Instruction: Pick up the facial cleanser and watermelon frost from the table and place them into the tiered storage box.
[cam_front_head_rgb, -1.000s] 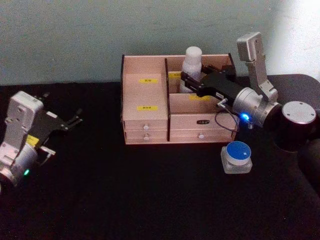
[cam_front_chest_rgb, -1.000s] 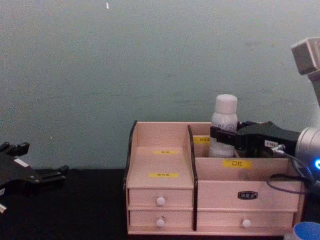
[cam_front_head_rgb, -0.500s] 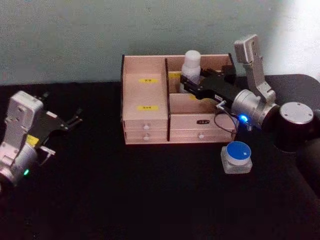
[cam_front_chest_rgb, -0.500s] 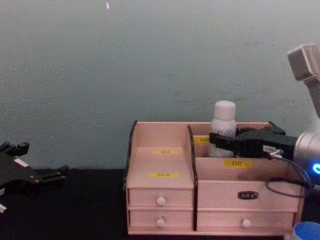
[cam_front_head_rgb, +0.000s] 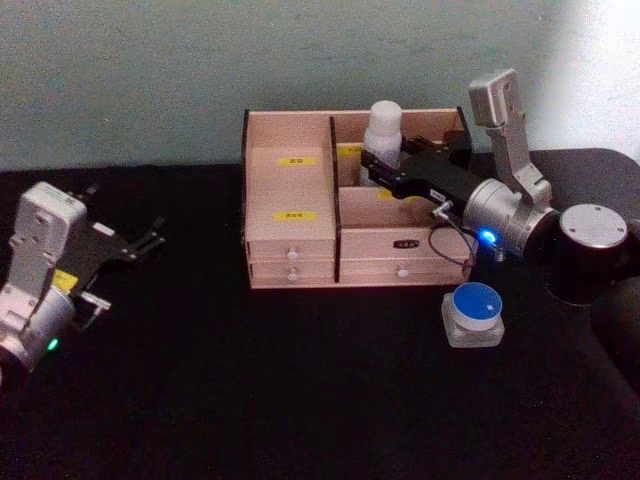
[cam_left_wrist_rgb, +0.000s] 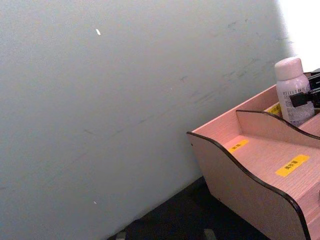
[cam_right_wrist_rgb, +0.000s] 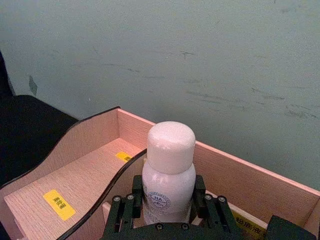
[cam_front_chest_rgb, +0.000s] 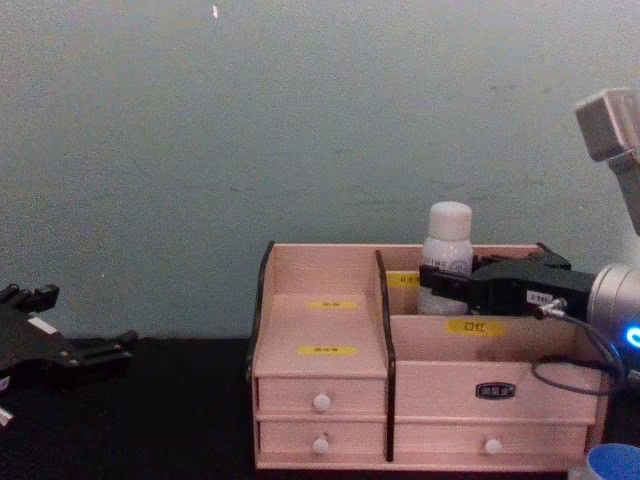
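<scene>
The facial cleanser (cam_front_head_rgb: 383, 127), a tall white bottle with a rounded cap, stands upright in the back right compartment of the tiered storage box (cam_front_head_rgb: 290, 190). My right gripper (cam_front_head_rgb: 373, 168) is shut on the bottle's body, its black fingers (cam_right_wrist_rgb: 134, 193) pressing both sides of the facial cleanser (cam_right_wrist_rgb: 169, 170). From the chest, the facial cleanser (cam_front_chest_rgb: 447, 236) rises above the box wall (cam_front_chest_rgb: 320, 375), held by the right gripper (cam_front_chest_rgb: 436, 285). The watermelon frost (cam_front_head_rgb: 474, 313), a squat blue-lidded jar, sits on the table in front of the box's right end. My left gripper (cam_front_head_rgb: 148, 238) rests open at the far left.
The black tabletop (cam_front_head_rgb: 280, 390) spreads in front of the box. A pale wall (cam_front_head_rgb: 150, 70) stands right behind it. The box has stepped left compartments with yellow labels (cam_front_head_rgb: 294, 215) and white-knobbed drawers (cam_front_head_rgb: 293, 254). A round black joint of the right arm (cam_front_head_rgb: 592, 248) sits at the right edge.
The right gripper has lowered the facial cleanser a little deeper into the back right compartment. The left arm and the jar have not moved.
</scene>
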